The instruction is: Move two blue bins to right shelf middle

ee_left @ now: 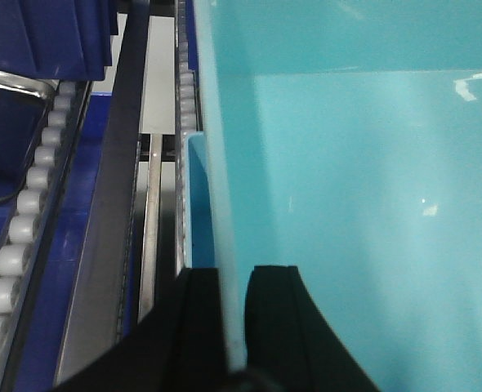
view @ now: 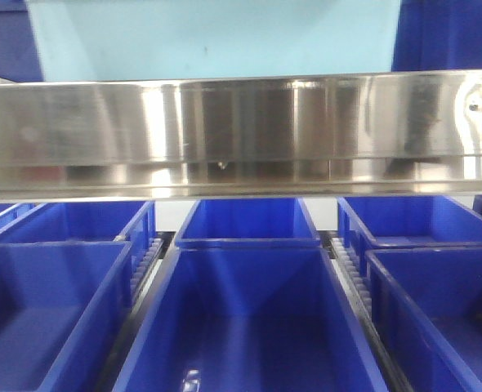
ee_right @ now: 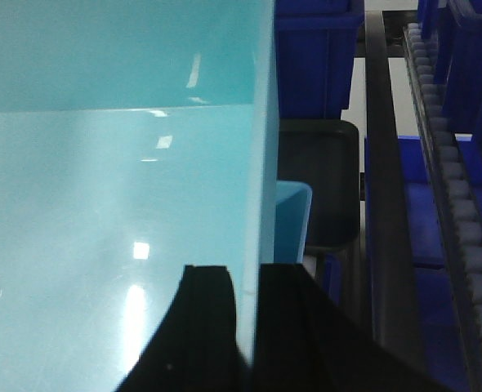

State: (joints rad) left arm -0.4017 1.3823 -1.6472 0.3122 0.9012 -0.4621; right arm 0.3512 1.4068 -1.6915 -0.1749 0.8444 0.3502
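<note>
- While the light blue bin (view: 212, 37) sat at 12 o'clock in the front view, above the steel beam (view: 241, 135), its gripped walls ran from 6 toward 12 o'clock in both wrist views. Its long axis could not be told.
- The left gripper (ee_left: 234, 327) was clamped on one wall, one finger on each face, with the bin's hollow at 3 o'clock.
- The right gripper (ee_right: 247, 327) pinched the opposite wall the same way, with the hollow at 9 o'clock.
- A second light blue rim (ee_left: 194, 147) lay just outside the held wall.
- At 9 o'clock of the left gripper ran a roller track (ee_left: 20, 237). At 1 o'clock of the right gripper sat a black tray (ee_right: 319, 188).
- What showed of the held bin's inside was empty, and so were the dark blue bins (view: 249, 318) at 6 o'clock under the beam.
</note>
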